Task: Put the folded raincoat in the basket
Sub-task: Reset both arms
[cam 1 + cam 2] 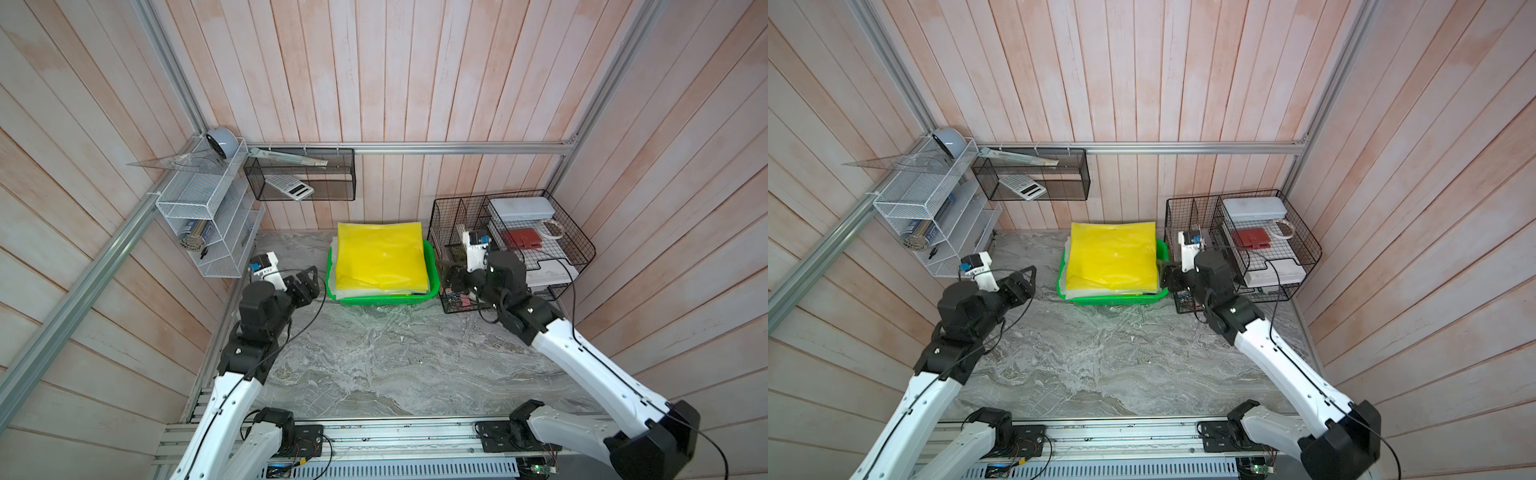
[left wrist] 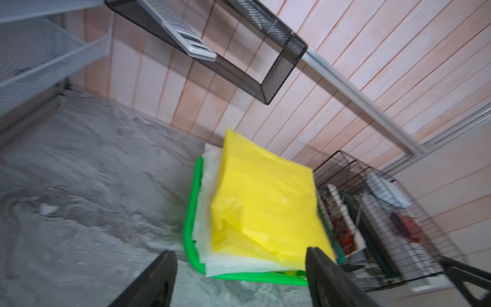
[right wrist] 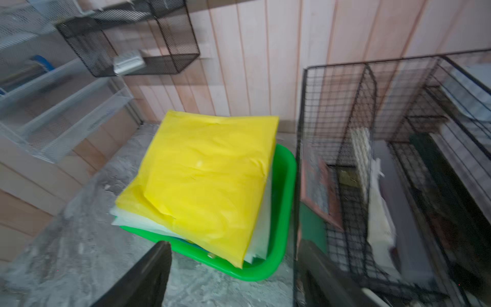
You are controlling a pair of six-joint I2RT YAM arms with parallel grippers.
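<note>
The grey marble desk (image 1: 374,365) carries a green basket (image 1: 374,301) between the left gripper (image 1: 311,281) and the right gripper (image 1: 444,274). The folded yellow raincoat (image 1: 380,257) lies in the basket, on white sheets (image 2: 210,239), just ahead of both. Each gripper stands open and empty, near the basket's rim.

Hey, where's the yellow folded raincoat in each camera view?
Top view: raincoat mid-picture, by the back wall, on the basket.
Top view: raincoat slightly left of centre, same spot.
Left wrist: raincoat mid-picture, on the basket.
Right wrist: raincoat mid-picture, beside the black wire organiser.
Shared landmark: the green basket beneath it.
</note>
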